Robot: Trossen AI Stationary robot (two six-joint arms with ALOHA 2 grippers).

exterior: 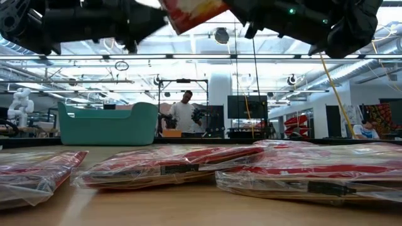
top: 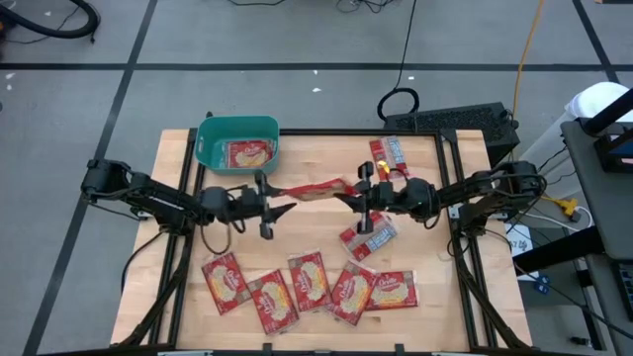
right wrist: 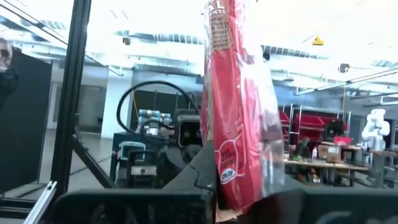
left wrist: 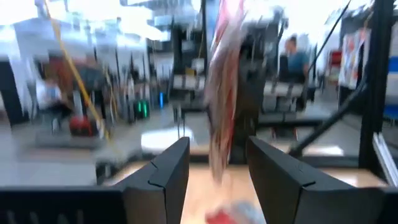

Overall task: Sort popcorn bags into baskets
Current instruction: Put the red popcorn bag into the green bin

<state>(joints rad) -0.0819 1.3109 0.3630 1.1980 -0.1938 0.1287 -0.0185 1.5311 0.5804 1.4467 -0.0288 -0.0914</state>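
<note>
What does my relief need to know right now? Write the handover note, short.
Right gripper: shut on a flat red popcorn packet, held in the air above mid-table.
Left gripper: fingers open, at the packet's other end, with the packet hanging between them.
Teal plastic bin, far left of the wooden table: one packet inside.
Left to sort: five packets in the near row, one below the right gripper, and one at the far edge.
Next, probably: complete the handover and drop the packet in the bin.
</note>
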